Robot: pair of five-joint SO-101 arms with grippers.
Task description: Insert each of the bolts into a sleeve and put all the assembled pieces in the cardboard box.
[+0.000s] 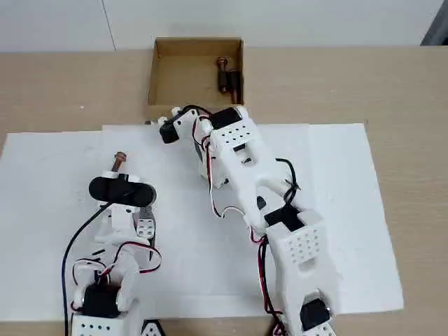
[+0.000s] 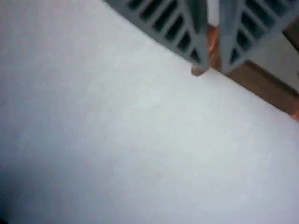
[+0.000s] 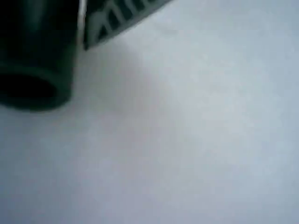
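A copper bolt (image 1: 119, 161) lies beyond my left gripper (image 1: 117, 170), which is shut on nothing over the left part of the white sheet. In the left wrist view the two grey fingers (image 2: 187, 32) are closed with nothing between them, just above the paper. My right gripper (image 1: 168, 130) is at the sheet's far edge, just in front of the cardboard box (image 1: 162, 70). It is shut on a black sleeve (image 3: 32, 60), whose open end shows close to the paper beside one finger (image 3: 121, 18). Assembled dark pieces (image 1: 227, 75) lie in the box's right side.
The white paper sheet (image 1: 336, 182) covers most of the wooden table (image 1: 392, 84). The right arm's white body (image 1: 259, 182) stretches diagonally across the sheet's middle. Loose cables (image 1: 133, 255) hang by the left arm.
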